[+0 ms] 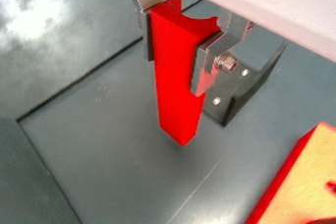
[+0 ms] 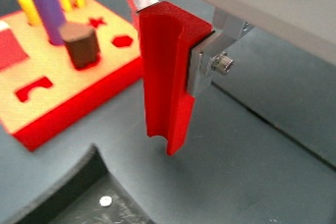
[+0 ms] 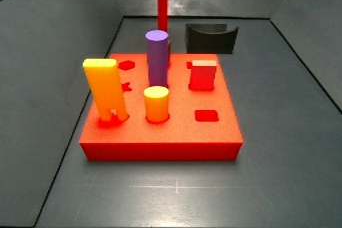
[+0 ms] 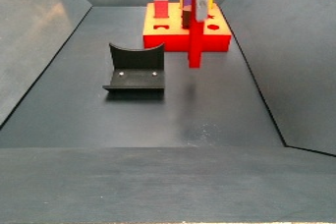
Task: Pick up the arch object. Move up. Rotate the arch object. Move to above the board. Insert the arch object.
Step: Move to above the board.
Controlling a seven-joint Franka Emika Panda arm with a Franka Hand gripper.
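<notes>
The claw (image 1: 184,33) is closed on the upper end of the arch object (image 1: 175,81), its silver fingers (image 1: 210,69) pressed against the piece's flat sides so that the long red body hangs straight down below them. Both wrist views show the lower end free, with only grey floor under it, so the piece is lifted clear, not resting on anything. In a side view the arch object (image 4: 195,39) hangs upright in the air just in front of the board (image 4: 168,33), to the right of the dark fixture (image 4: 136,69) standing on the floor. Holding it by the top appears deliberate: it leaves the bottom end unobstructed for going into a hole.

The board (image 3: 187,137) lies flat, already carrying a purple cylinder (image 3: 156,57), a tall yellow-orange block (image 3: 102,90), a short yellow peg (image 3: 156,103) and a small red cube (image 3: 203,74), and several cut-outs (image 3: 206,115) remain open. The one that fits the arch can be seen near the board's edge in the second wrist view.

The pick and lift look done; the piece is not yet above the board, so the remaining work probably lies in turning it to match its cut-out, carrying it over, and lowering it past the standing pegs without knocking them.
</notes>
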